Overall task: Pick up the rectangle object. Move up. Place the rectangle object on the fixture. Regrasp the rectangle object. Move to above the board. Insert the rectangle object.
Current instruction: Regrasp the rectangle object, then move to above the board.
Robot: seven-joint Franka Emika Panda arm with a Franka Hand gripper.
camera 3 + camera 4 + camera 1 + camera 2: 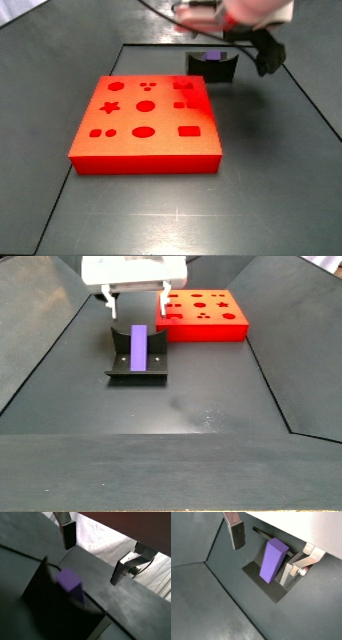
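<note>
So the rectangle object [139, 346] is sitting on the fixture [138, 368] right now, leaning against its upright, close beside the board [203, 314] further back on the worktop [201, 406]. Your gripper [264, 543] hangs just above it with the fingers [236, 534] spread wide and empty, one plate either side of the purple block in a wrist view.

Looks like a small, stiff, light piece with a plain matte finish, so I'd guess it won't squash or slip much. For the regrasp, take it across the narrow sides near the upper end, squarely, or it'll probably twist when you go for the slot.
</note>
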